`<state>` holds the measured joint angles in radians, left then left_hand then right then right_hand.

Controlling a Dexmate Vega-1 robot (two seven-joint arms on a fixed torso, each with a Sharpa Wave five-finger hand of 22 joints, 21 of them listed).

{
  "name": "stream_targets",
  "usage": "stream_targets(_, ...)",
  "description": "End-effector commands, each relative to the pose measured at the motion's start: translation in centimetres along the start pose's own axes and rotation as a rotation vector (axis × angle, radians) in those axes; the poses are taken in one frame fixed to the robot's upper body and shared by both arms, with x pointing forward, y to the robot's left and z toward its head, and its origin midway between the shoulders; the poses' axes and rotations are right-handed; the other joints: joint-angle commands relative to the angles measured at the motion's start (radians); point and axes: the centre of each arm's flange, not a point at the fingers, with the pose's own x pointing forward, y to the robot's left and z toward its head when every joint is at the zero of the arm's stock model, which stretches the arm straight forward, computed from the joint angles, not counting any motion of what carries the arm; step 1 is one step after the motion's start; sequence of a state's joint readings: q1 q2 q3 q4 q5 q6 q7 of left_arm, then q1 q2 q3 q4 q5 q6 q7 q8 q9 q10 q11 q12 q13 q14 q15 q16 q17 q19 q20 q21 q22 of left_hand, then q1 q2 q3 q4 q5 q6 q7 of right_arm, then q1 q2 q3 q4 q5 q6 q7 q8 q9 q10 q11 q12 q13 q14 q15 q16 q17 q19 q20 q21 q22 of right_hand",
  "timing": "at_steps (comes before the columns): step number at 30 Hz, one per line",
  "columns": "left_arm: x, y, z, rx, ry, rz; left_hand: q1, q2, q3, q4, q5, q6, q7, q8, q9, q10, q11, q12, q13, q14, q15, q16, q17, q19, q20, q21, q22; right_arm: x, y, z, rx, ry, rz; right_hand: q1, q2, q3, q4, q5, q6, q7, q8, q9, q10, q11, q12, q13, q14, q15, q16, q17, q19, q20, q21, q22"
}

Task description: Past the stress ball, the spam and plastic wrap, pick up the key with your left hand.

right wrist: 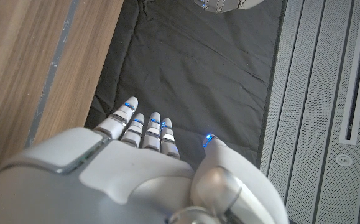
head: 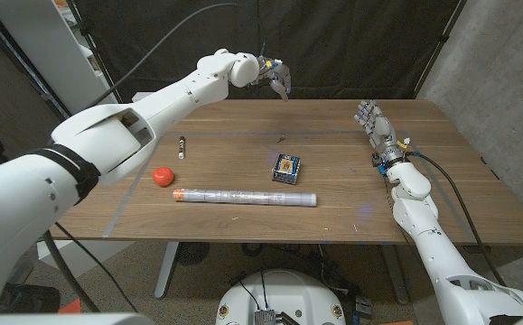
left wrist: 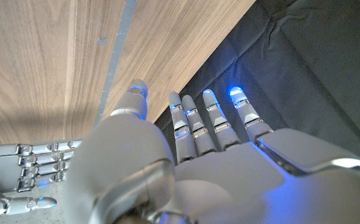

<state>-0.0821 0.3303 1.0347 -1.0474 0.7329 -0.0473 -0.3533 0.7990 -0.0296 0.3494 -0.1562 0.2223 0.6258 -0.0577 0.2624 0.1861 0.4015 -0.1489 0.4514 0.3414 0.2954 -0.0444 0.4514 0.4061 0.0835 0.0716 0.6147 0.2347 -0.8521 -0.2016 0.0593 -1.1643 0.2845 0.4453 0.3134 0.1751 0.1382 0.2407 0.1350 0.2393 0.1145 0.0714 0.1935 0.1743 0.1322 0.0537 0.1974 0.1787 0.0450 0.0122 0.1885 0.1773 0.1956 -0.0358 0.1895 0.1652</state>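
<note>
My left hand (head: 275, 76) hangs above the table's far edge, fingers pointing down and apart; in the left wrist view its fingers (left wrist: 195, 121) reach out straight with nothing between them. A small dark thing (head: 282, 139), seemingly the key, lies on the table below and in front of that hand. Nearer to me are the blue spam tin (head: 286, 168), the long roll of plastic wrap (head: 244, 195) and the red stress ball (head: 162, 176). My right hand (head: 376, 127) stands at the right side of the table, fingers straight, holding nothing.
A small dark stick-like object (head: 182, 146) lies left of centre, beyond the ball. A black curtain (head: 351, 45) hangs right behind the table's far edge (head: 333, 100). My right hand (left wrist: 24, 165) also shows in the left wrist view.
</note>
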Motion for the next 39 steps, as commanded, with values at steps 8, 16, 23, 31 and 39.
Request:
stream_targets(8,1.7,-1.6,0.9,0.005,-0.026,-0.054,0.017,-0.003,-0.017,0.005,0.008,0.025,0.003,-0.009,-0.001,0.014,-0.003,0.015,0.010,0.013,-0.079,0.013,0.013,0.010,-0.008,0.012,0.005,0.5,-0.1,-0.6,0.006,0.008,0.004,-0.009,0.003,0.009,0.002,-0.002,0.008,0.000,-0.001,0.006,0.011,0.000,-0.002,0.006,0.006,0.001,0.001,0.002,0.011,-0.029,0.005,0.005)
stream_targets(16,2.4,-2.3,1.3,0.016,-0.034,-0.070,0.029,0.001,-0.022,0.004,0.010,0.047,0.006,-0.010,-0.001,0.017,-0.003,0.021,0.015,0.014,-0.085,0.018,0.019,0.010,-0.009,0.016,0.006,0.7,-0.2,-0.7,0.007,0.012,0.003,-0.011,0.003,0.010,0.002,-0.002,0.009,0.000,-0.002,0.006,0.013,0.001,-0.002,0.006,0.007,0.002,0.001,0.002,0.011,-0.029,0.005,0.005)
stream_targets(23,2.8,-2.7,1.5,0.017,-0.039,-0.082,0.040,0.004,-0.027,0.004,0.011,0.062,0.009,-0.012,0.000,0.025,-0.001,0.029,0.019,0.015,-0.084,0.022,0.025,0.011,-0.010,0.021,0.006,0.7,-0.2,-1.0,0.010,0.016,0.002,-0.011,0.002,0.010,0.002,-0.003,0.009,-0.001,-0.002,0.006,0.013,0.001,-0.003,0.006,0.007,0.001,0.000,0.002,0.012,-0.029,0.004,0.005)
stream_targets(31,3.1,-3.5,1.8,0.040,-0.042,-0.101,0.045,0.006,-0.033,0.006,0.011,0.062,0.008,-0.020,0.000,0.019,-0.003,0.032,0.024,0.013,-0.083,0.024,0.031,0.010,-0.008,0.025,0.006,0.7,-0.2,-1.2,0.011,0.020,0.002,-0.012,0.002,0.011,0.002,-0.003,0.010,0.000,-0.002,0.006,0.014,0.001,-0.003,0.006,0.008,0.002,0.000,0.002,0.012,-0.029,0.004,0.005)
stream_targets(39,3.2,-4.3,2.3,0.075,-0.047,-0.087,0.042,-0.006,-0.046,0.009,0.012,0.074,0.008,-0.025,0.001,0.028,0.003,0.041,0.030,0.018,-0.084,0.021,0.030,0.009,-0.008,0.030,0.006,0.5,-0.3,-1.3,0.012,0.027,0.000,-0.014,0.002,0.011,0.002,-0.003,0.013,0.001,-0.002,0.006,0.016,0.003,-0.003,0.006,0.009,0.002,0.000,0.002,0.011,-0.029,0.004,0.005)
